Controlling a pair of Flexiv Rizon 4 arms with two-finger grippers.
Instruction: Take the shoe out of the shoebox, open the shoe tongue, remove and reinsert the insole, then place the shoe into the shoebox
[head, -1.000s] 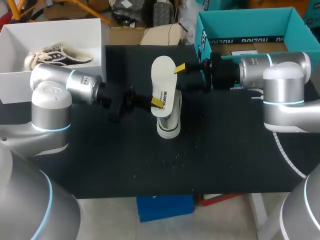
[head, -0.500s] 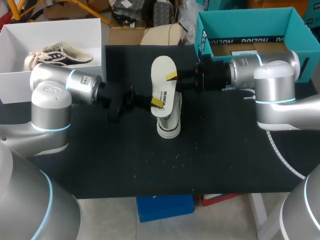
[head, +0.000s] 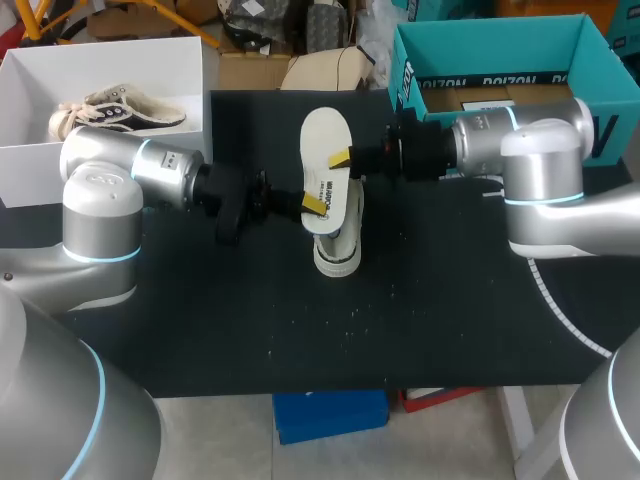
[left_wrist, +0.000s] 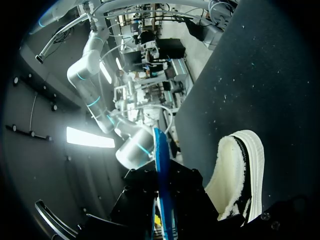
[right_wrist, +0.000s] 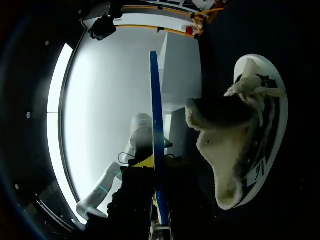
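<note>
Where the head view looks down, the shoe (head: 338, 248) sits mid-way on the black table (head: 450, 300), well apart from the white shoebox (head: 180, 60), which holds a second shoe (head: 115, 108). The insole (head: 325, 145) is held flat over the shoe. The left gripper (head: 312, 203) is pinched on its lower part, likely to keep it aligned for reinsertion. The right gripper (head: 342, 158) is at the opposite edge, higher up, gripping it too. Left wrist view: insole (left_wrist: 161, 170) edge-on, a thin blue line clamped between the fingers, shoe (left_wrist: 240, 180) just beside. Right wrist view: same blue edge (right_wrist: 156, 140) ahead of the gripper, shoe (right_wrist: 245, 140) alongside, presumably set for a handover.
</note>
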